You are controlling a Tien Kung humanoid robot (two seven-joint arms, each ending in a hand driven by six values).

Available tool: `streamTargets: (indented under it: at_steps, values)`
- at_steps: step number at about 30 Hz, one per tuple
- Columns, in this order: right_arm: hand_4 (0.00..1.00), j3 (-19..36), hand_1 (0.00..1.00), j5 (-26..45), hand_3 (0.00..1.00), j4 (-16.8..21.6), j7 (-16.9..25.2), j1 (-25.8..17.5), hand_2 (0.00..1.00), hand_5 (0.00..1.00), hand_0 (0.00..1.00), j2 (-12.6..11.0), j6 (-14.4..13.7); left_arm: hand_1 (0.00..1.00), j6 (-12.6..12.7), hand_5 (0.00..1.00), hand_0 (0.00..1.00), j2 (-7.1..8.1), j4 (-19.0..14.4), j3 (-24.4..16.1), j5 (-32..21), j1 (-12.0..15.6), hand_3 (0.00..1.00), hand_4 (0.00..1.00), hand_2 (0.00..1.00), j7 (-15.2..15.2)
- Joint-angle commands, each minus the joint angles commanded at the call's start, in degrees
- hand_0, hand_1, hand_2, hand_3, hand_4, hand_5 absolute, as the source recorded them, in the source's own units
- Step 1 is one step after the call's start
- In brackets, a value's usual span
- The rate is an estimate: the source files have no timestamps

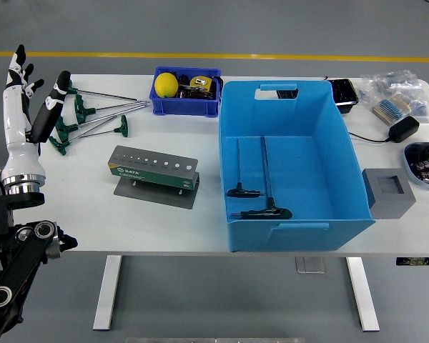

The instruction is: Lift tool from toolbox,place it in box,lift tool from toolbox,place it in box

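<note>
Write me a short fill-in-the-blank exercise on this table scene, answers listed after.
1. The big blue plastic box holds ___ black-handled T-wrenches.
2. The green-handled T-wrenches lie on the white table to the ___ of the grey tool stand.
3. The ball in the small blue bin is ___.
4. The left hand holds ___.

Answers: two; left; yellow; nothing

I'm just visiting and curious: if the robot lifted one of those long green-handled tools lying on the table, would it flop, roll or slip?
Probably stiff: each green-handled tool has a straight, thin metal shaft. It likely won't roll far, since the crosswise handle lies flat on the table. The shiny shaft may slip in the fingers; the handle looks the safer grip. The left hand is open beside them.
</note>
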Motion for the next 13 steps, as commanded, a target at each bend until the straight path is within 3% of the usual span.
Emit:
streamTargets:
  at_steps: [4, 5, 11, 13]
  values:
    - [0.803, 0.2, 0.631, -0.6, 0.558, 0.0, -0.2, 0.0, 0.705, 0.745, 0.647, 0.0, 0.1, 0.566, 0.0, 0.794, 0.466, 0.08, 0.5, 0.3, -8.6, -0.1, 0.998, 0.998, 0.856, -1.6]
    - [0.803, 0.2, 0.631, -0.7, 0.558, 0.0, -0.2, 0.0, 0.705, 0.745, 0.647, 0.0, 0.1, 0.561, 0.0, 0.972, 0.383, -0.05, 0.6, 0.3, -11.0, 0.0, 0.884, 0.984, 0.688, -1.5]
    - [0.802, 0.2, 0.631, -0.4, 0.558, 0.0, -0.1, 0.0, 0.705, 0.745, 0.646, 0.1, 0.1, 0.561, 0.0, 0.972, 0.383, -0.31, 0.6, 0.5, -25.1, 0.3, 0.884, 0.984, 0.688, -2.8]
    - [0.802, 0.0, 0.631, -0.2, 0.558, 0.0, 0.0, 0.0, 0.705, 0.745, 0.646, 0.0, 0.1, 0.561, -1.2, 0.972, 0.383, -0.47, 0.1, 0.5, -30.0, 0.3, 0.884, 0.984, 0.688, 0.0]
